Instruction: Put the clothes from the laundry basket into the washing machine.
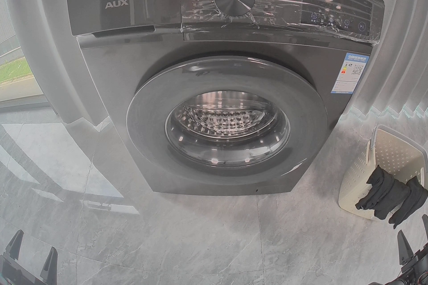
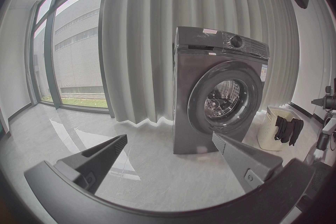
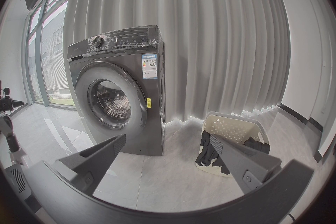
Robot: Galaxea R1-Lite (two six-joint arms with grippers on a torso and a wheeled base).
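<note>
Dark clothes (image 1: 392,197) hang over the laundry basket (image 1: 388,151) rim, on the floor (image 1: 178,232) beside the washing machine (image 1: 111,72), whose door (image 1: 227,128) looks shut. My left pincer (image 2: 168,137) and right pincer (image 3: 167,137): open, empty. I should take the draped fold deep with the right.

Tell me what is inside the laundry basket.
Only dark clothes show in the laundry basket, draped over its front rim and hanging down outside. The perforated inner back wall is visible above them. The bottom is hidden by the clothes and front wall.
</note>
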